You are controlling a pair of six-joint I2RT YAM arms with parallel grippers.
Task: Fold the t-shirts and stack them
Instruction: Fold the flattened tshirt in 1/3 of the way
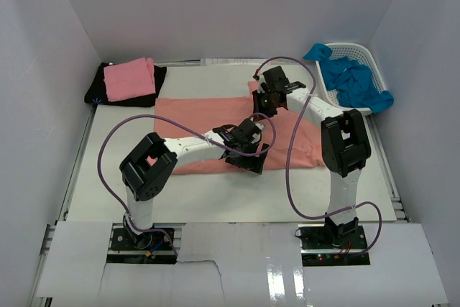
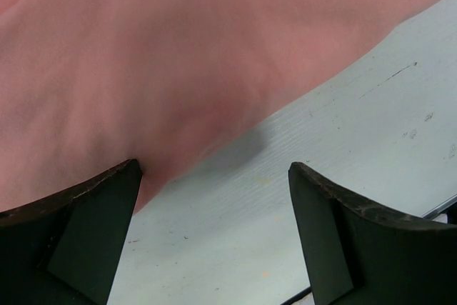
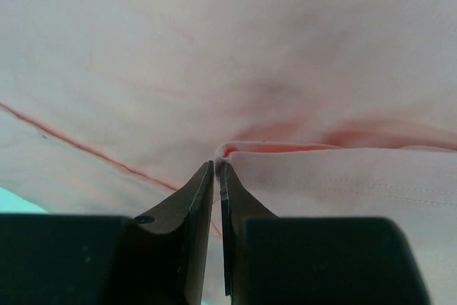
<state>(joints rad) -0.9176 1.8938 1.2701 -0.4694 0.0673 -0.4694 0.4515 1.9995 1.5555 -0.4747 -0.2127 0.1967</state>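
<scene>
Overhead, the white plastic lattice basket [image 1: 361, 52] sits at the far right corner of the white table [image 1: 100, 185]. It holds a rumpled heap of bright blue cloth t-shirts [image 1: 352, 80], with blue cloth spilling over its rim at the far left and at the near right. At the far left of the table a folded lighter pink cloth t-shirt [image 1: 129, 80] lies on top of a black cloth t-shirt [image 1: 95, 93]. The large salmon-coral cloth t-shirt [image 1: 187, 116] is spread flat across the middle as a broad, soft band. The left gripper [image 1: 253, 157] is at its near edge and the right gripper [image 1: 262, 104] is at its far edge. From the left wrist, the left gripper [image 2: 214, 233] stands wide open with nothing between its black wedge-shaped fingers [image 2: 86, 241]. The salmon-coral shirt [image 2: 178, 55] fills the upper left as smooth matte cloth with faint creases. Its curved edge meets the tip of one finger, while the other finger is over bare table [image 2: 357, 126], which is pale with fine scratches. From the right wrist, the right gripper [image 3: 218, 176] has its thin black fingers [image 3: 196, 198] pressed almost together, pinching a raised fold at the edge of the salmon-coral shirt [image 3: 250, 55]. The cloth looks paler here and carries a stitched seam line and a darker coral crease where the fold begins.
</scene>
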